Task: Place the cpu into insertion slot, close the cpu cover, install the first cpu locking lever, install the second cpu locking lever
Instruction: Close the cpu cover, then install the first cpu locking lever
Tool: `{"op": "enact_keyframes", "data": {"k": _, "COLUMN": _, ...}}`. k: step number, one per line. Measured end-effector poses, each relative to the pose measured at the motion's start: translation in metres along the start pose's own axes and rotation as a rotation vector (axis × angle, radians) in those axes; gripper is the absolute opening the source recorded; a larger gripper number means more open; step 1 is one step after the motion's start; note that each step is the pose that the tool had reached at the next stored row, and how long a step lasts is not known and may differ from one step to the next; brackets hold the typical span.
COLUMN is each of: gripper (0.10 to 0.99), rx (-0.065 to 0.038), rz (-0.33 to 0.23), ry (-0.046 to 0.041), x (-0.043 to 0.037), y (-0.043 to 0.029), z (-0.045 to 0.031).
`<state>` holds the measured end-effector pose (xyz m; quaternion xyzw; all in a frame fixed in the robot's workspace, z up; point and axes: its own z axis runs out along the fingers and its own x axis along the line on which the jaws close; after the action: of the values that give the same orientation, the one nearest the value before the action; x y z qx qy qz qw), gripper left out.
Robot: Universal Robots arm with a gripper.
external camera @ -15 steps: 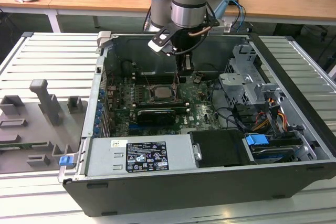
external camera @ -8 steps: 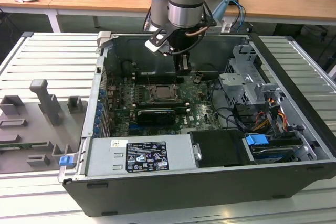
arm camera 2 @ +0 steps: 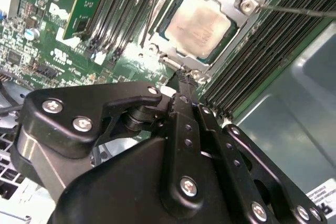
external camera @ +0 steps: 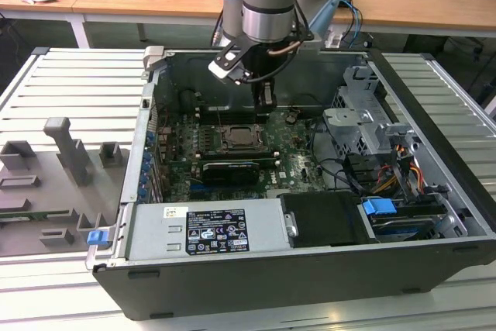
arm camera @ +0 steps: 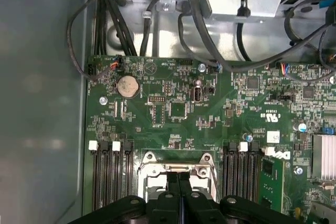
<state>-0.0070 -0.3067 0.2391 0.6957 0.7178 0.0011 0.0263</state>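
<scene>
Cpu: the small flat square chip with a pale silver-beige metal face (arm camera 2: 202,24) lies level inside the square dark insertion slot with a silvery rim (arm camera 2: 153,49), on the green circuit board (arm camera: 173,108) of the open grey computer case (external camera: 310,284). I judge the placing done.
Cpu cover: the thin silvery metal frame plate with a large window (arm camera 2: 237,29) sits flat around the chip, whose face shows through the window. It looks closed.
First locking lever: a thin steel wire rod (arm camera 2: 294,9) runs from the cover's screwed corner out over the long black memory slots (arm camera 2: 262,51). It appears swung away from the socket, so I judge it not yet latched.
Second locking lever: another thin wire (arm camera 2: 153,17) runs along the opposite side of the socket. Whether it is hooked down I cannot tell.
Gripper: the black two-finger pincer (arm camera 2: 184,80) has its fingers (arm camera 2: 189,124) pressed together, tips right at the socket's near corner. I cannot make out anything pinched between them. In the exterior view it (external camera: 266,106) hangs just above the board behind the socket.
Left to do: by my reading, the lever work.
</scene>
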Motion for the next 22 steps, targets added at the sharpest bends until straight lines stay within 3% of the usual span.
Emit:
{"op": "enact_keyframes", "data": {"k": 2, "gripper": 0.106, "rx": 0.003, "rz": 0.000, "ry": 0.0002, "x": 0.0004, "y": -0.0088, "z": 0.0030}}
{"op": "enact_keyframes", "data": {"k": 6, "gripper": 0.106, "rx": 0.012, "rz": 0.000, "ry": 0.0003, "x": 0.0008, "y": -0.0200, "z": 0.0058}}
{"op": "enact_keyframes", "data": {"k": 9, "gripper": 0.106, "rx": 0.012, "rz": 0.000, "ry": 0.0005, "x": 0.0012, "y": -0.0288, "z": 0.0059}}
{"op": "enact_keyframes", "data": {"k": 19, "gripper": 0.106, "rx": 0.012, "rz": -0.001, "ry": 0.0004, "x": 0.0014, "y": -0.0389, "z": 0.0055}}
{"op": "enact_keyframes", "data": {"k": 22, "gripper": 0.106, "rx": 0.012, "rz": -0.001, "ry": -0.0001, "x": 0.0012, "y": -0.0387, "z": -0.0005}}
